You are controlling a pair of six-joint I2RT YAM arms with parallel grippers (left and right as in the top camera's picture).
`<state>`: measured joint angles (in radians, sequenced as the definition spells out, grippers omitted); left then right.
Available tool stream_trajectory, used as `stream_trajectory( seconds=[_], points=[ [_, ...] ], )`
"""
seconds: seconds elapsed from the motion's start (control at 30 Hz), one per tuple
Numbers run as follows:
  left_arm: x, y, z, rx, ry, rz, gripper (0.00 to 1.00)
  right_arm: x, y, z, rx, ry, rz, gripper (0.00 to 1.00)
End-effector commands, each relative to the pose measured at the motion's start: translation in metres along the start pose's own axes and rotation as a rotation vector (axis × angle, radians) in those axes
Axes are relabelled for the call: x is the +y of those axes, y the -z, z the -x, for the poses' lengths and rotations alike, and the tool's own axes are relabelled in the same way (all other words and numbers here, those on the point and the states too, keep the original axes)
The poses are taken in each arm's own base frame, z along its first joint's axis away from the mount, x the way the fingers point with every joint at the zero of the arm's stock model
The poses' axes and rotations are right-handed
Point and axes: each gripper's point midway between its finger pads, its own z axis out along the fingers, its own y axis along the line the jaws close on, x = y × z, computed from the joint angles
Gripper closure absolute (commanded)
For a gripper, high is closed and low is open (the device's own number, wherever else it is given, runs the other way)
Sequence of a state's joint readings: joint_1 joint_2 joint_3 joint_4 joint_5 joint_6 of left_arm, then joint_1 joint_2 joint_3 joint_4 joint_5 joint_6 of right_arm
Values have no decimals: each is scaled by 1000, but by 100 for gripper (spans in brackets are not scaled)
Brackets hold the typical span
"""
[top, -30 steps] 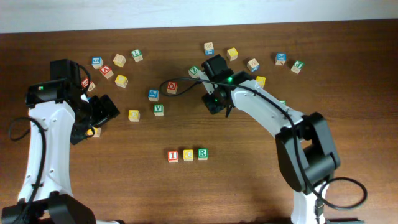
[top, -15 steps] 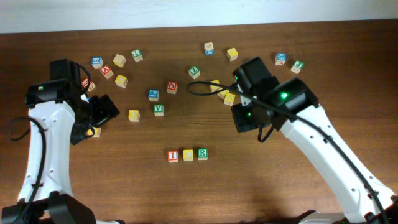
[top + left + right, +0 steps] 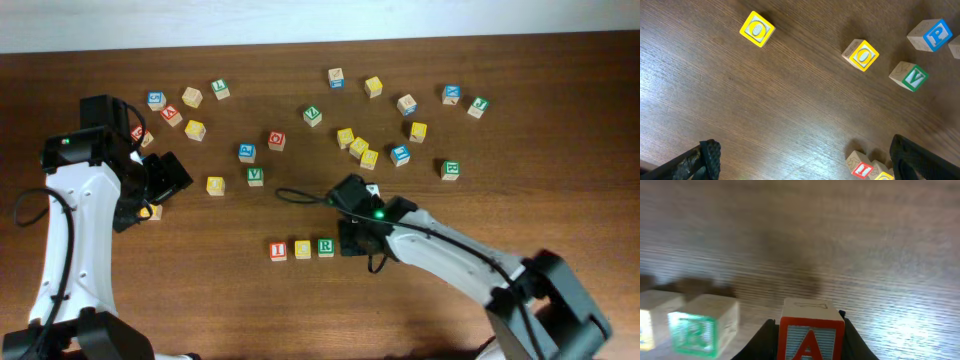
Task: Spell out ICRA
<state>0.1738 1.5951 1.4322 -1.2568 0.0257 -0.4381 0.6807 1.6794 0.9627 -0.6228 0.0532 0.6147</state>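
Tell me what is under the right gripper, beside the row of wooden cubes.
From above, the right gripper covers it. Its wrist view shows a small wooden cube with a red A between the fingers, near the green R cube. Whether it touches the table is hidden.

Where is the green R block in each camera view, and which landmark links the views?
Overhead: the green R block sits at the right end of the row, just left of the right gripper.
Left wrist: not in it; only the red I block and a corner of the yellow block show at the bottom edge.
Right wrist: lower left, left of the gripped A block.
Landmark: the yellow block, seen in all three.
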Motion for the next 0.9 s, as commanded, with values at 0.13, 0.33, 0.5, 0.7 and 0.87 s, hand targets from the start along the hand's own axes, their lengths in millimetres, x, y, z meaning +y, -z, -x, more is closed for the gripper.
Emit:
stream_trajectory(
  seconds=[0.13,0.33,0.5,0.7,0.87],
  points=[
    [2,2,1,-6,15,3,1,14,-10,-20,20,9,-32,77],
    [2,2,1,-6,15,3,1,15,-10,-10,-26,7,-37,74],
    [2,2,1,-6,15,3,1,17,-11,-8,-34,6,-30,74],
    [2,2,1,-6,15,3,1,13,-12,-13,-15,8,-47,73],
    [2,2,1,-6,15,3,1,13,-12,-13,-14,8,-46,65]
  ],
)
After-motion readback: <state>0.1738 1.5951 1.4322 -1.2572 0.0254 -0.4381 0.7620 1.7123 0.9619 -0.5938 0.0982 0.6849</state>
